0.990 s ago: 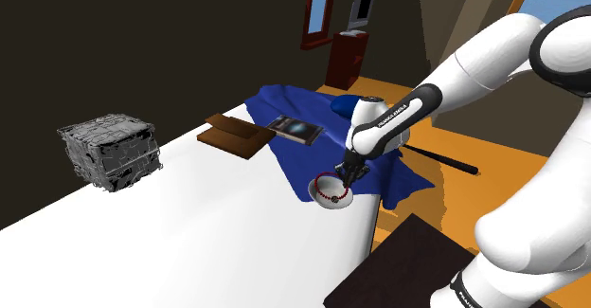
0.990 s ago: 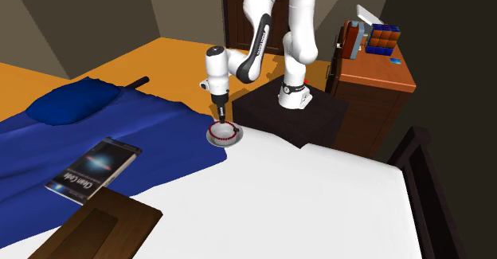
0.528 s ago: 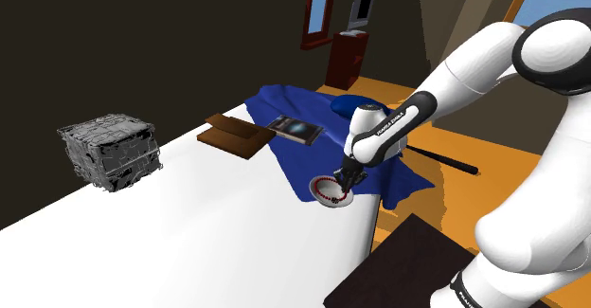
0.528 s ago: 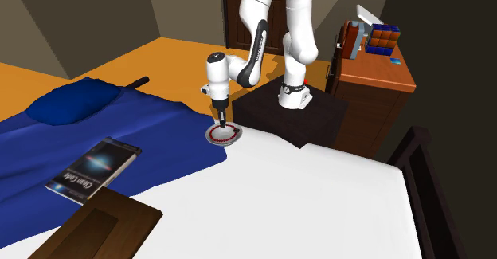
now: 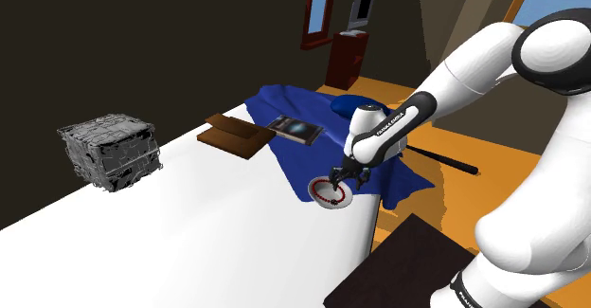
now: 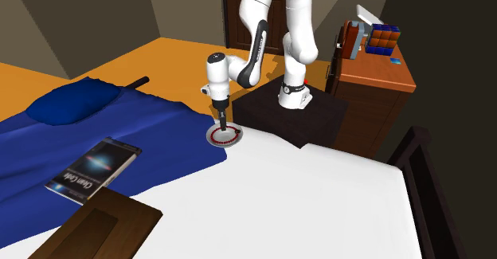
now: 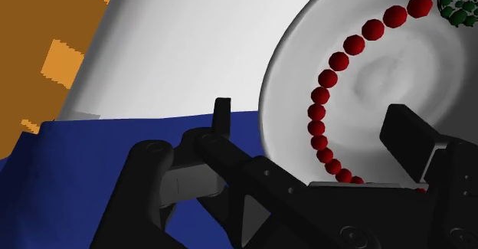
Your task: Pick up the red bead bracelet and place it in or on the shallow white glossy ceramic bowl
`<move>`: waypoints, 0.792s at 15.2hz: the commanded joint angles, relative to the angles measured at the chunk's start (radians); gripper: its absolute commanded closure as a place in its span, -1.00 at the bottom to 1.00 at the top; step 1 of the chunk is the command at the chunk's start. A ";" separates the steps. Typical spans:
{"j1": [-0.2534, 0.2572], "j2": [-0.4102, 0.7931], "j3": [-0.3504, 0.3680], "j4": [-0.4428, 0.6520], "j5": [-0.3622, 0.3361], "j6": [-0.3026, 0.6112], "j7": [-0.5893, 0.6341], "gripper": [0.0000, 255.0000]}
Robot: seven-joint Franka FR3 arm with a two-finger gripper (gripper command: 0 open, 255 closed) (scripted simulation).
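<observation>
The red bead bracelet (image 7: 322,109) lies inside the shallow white bowl (image 7: 383,71), its strand curving across the bowl's floor to a dark green patterned bead (image 7: 459,2). In the shoulder view the bowl (image 5: 325,199) sits at the edge of the blue cloth (image 5: 284,102) near the bed's corner, with the bracelet (image 5: 329,191) in it. My gripper (image 5: 341,175) stands just above the bowl, open. Its fingers (image 7: 222,116) straddle the beads without touching them. From the second exterior view the gripper (image 6: 221,127) points straight down over the bowl (image 6: 231,140).
A book (image 5: 295,128) and a dark wooden board (image 5: 235,134) lie further along the cloth. A grey box (image 5: 109,152) stands on the white bed (image 5: 189,226). A blue pillow (image 6: 73,102) rests at the far side. A wooden dresser (image 6: 370,74) stands behind the dark stand (image 6: 295,118).
The gripper came down with the bracelet into the bowl, then its fingers spread apart. The bracelet now lies loose in the bowl.
</observation>
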 commanded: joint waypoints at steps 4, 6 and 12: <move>-0.015 -0.075 0.026 -0.001 0.066 -0.068 -0.047 -1.00; -0.019 -0.139 0.038 0.004 0.117 -0.131 -0.084 -1.00; -0.017 -0.139 0.037 0.004 0.117 -0.131 -0.084 -1.00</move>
